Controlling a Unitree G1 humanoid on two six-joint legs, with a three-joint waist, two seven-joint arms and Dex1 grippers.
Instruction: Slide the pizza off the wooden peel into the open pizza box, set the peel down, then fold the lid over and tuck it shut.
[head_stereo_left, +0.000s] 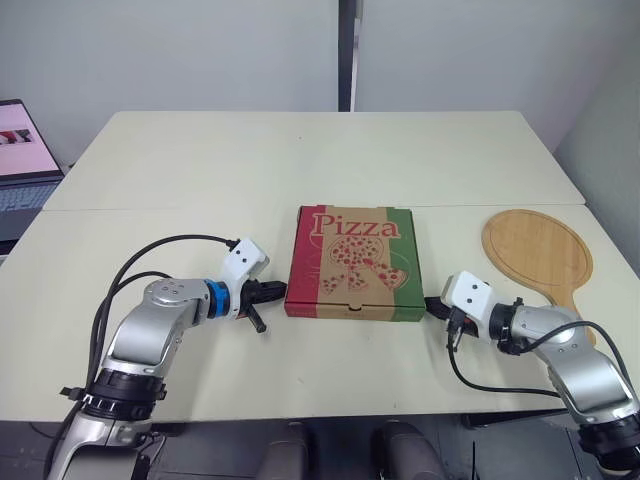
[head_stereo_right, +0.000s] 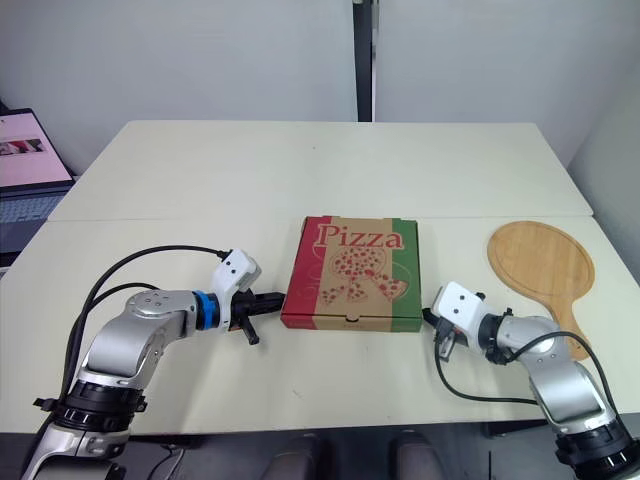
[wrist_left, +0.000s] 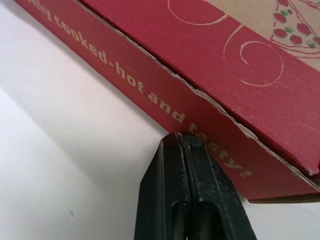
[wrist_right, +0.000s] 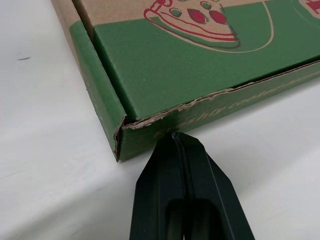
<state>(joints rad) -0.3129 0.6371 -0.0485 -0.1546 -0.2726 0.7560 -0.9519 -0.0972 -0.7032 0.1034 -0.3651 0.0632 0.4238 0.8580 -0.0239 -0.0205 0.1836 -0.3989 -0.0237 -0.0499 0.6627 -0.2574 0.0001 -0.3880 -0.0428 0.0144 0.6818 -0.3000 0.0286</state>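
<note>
The pizza box lies in the centre of the head view with its lid down and the printed top facing up. The pizza is hidden under the lid, so you cannot confirm it by sight. The wooden peel lies flat on the table at the right of the frame, well apart from the box, so treat that step as done.

The left gripper sits at the red side wall, left of centre; its jaws are clenched on nothing, and the tip appears to touch the wall below the lid seam. The right gripper sits at the green side wall near the lower-right corner of the box, likewise clenched and empty, with its tip just at the wall.

The step in hand is judged to be the final tuck. In the wrist views the lid edge runs ragged along both walls, with a slight gap near one corner on the red side.

- Keep both sets of jaws closed and use them as blunt pushers.
- Press inward from both sides evenly; a one-sided push is likely to skate the light box across the table.
- Push low on the wall; do not ride up over the lid.
- Disregard the laptop at the left edge.
</note>
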